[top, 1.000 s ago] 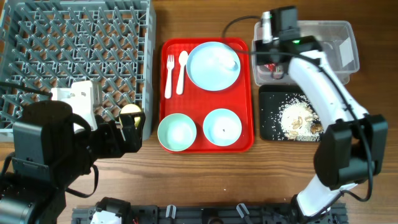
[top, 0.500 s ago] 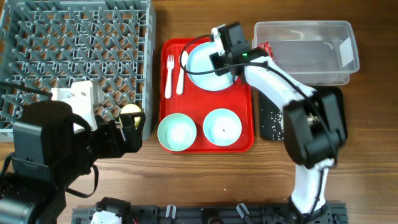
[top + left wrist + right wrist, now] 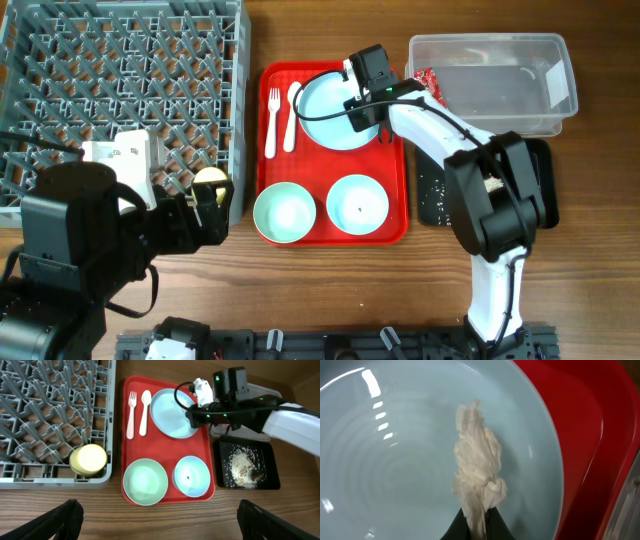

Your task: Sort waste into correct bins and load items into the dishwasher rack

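Observation:
My right gripper [image 3: 365, 118] hangs over the pale blue plate [image 3: 330, 112] on the red serving tray. In the right wrist view its fingertips [image 3: 477, 527] are shut on a crumpled white paper scrap [image 3: 476, 472] resting on the plate [image 3: 395, 460]. The red-and-white wrapper [image 3: 428, 80] lies in the clear tub [image 3: 555, 60]. Food scraps [image 3: 488, 185] lie in the black tray [image 3: 245, 465]. The yellow cup [image 3: 89, 459] sits in the grey rack's [image 3: 120, 80] near right corner. My left gripper [image 3: 160, 520] is open and empty, high above the grey rack's near right corner.
On the red serving tray [image 3: 398, 200] are a white fork [image 3: 271, 122], a white spoon [image 3: 291, 115], a pale green bowl [image 3: 285, 212] and a pale blue bowl [image 3: 357, 203]. My right arm crosses above the black tray and hides part of it.
My right gripper moved left from the clear tub to the plate, leaving the wrapper in the tub. It now pinches the white paper scrap. The left arm has not moved.

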Robot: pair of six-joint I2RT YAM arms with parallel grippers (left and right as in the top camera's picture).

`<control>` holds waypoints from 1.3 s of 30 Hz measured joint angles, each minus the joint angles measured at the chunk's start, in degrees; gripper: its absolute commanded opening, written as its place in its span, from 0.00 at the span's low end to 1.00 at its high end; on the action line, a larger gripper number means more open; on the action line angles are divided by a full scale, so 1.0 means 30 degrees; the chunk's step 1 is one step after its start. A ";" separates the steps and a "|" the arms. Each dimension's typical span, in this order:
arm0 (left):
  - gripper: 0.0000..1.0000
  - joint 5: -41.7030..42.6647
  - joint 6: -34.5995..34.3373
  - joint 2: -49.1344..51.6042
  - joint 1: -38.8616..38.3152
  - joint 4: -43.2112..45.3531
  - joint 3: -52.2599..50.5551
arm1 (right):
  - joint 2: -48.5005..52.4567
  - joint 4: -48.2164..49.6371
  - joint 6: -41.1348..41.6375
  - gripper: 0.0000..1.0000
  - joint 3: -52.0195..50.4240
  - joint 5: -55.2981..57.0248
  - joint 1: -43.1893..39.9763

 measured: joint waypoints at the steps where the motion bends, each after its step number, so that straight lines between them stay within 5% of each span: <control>1: 1.00 0.0007 0.0000 0.0000 0.0000 0.0000 0.0000 | -0.0335 -0.0277 0.0211 0.04 -0.0058 -0.0197 0.0000; 13: 1.00 0.0007 0.0000 -0.0007 0.0000 0.0000 0.0000 | -0.7541 -0.2069 0.3031 0.06 0.0219 -0.1042 -0.3781; 16: 1.00 0.0007 0.0000 -0.0007 0.0000 0.0000 0.0000 | -0.6754 -0.2973 0.3461 0.41 0.0189 -0.0984 -0.5136; 20: 1.00 0.0007 0.0000 0.0000 0.0000 0.0000 0.0000 | -0.5391 -0.3789 0.3563 0.64 -0.0066 -0.1158 -0.5923; 27: 1.00 0.0007 0.0000 -0.0007 0.0000 0.0000 0.0000 | -0.7169 -0.5319 0.3745 0.67 -0.0204 -0.2535 -0.5858; 36: 1.00 0.0007 0.0000 0.0000 0.0000 0.0000 0.0000 | -1.6655 -0.8684 0.3810 0.71 0.0386 -0.6841 -0.5858; 37: 1.00 0.0007 0.0000 -0.0007 0.0000 0.0007 0.0000 | -1.7347 -0.9173 0.3825 0.79 0.0437 -0.7242 -0.5858; 38: 1.00 0.0007 0.0000 -0.0007 0.0000 -0.0007 0.0000 | -1.8017 -0.9996 0.3861 1.00 0.0474 -0.7708 -0.5858; 39: 1.00 0.0007 0.0000 -0.0007 0.0000 0.0007 0.0000 | -1.8433 -1.0637 0.3832 1.00 0.0481 -0.8036 -0.5858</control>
